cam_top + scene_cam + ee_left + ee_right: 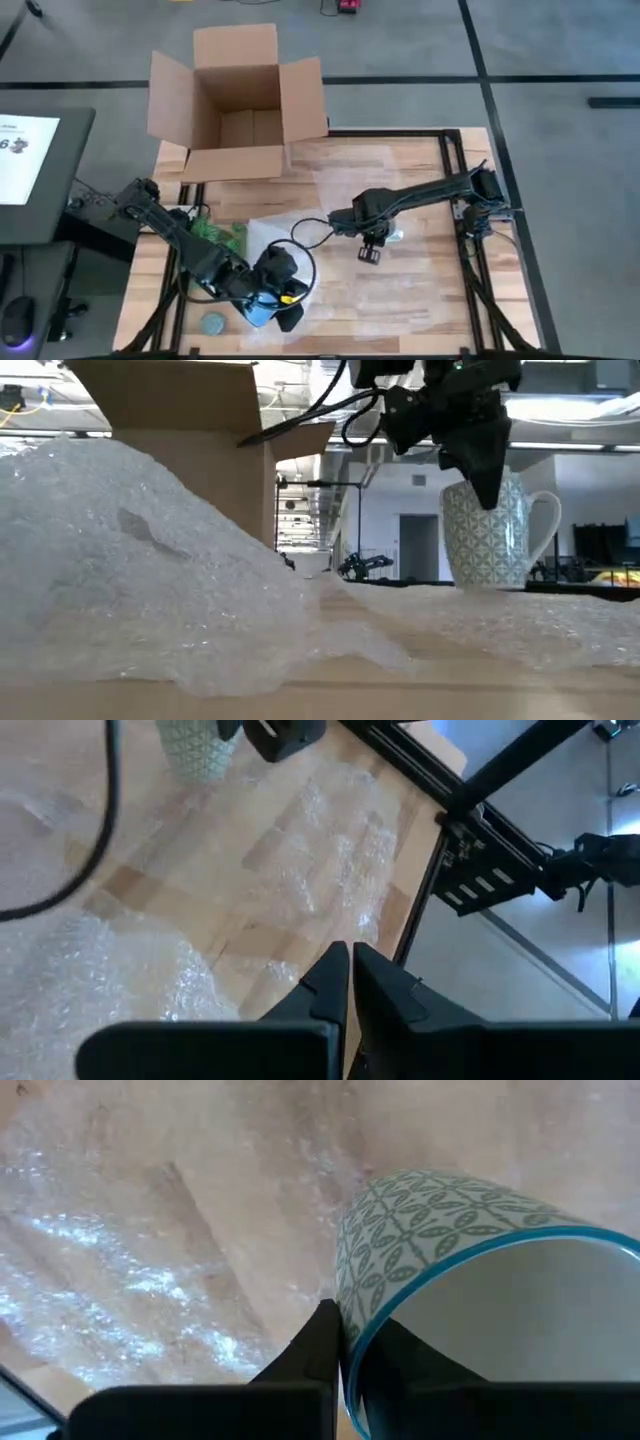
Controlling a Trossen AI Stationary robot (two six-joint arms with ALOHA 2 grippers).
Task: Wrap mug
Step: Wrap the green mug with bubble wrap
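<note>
Half hidden from above by the right gripper (371,250): the mug (495,545), no more than a pale sliver beside the dark fingers there. Seen plainly at table height instead, upright on the bubble wrap (150,560), patterned in green, handle on the side away from the cardboard box (240,100). Pinched at the rim, as the right wrist view shows: one finger outside the wall, the other inside, closed tight on it. Hard to judge whether resting or just lifted, with the base lost against the wrap's far ridge.

Left gripper (350,975) down by the table's front edge, well apart from the mug. Fingers drawn together to a thin slit, with nothing visible between them. Partly masked from above by its own wrist and a blue patch, not identifiable.

Shown only from above: grey-blue disc (213,323) near the left gripper, green bundle (218,232) beside the left arm. Box cut off at the top in the low view.
</note>
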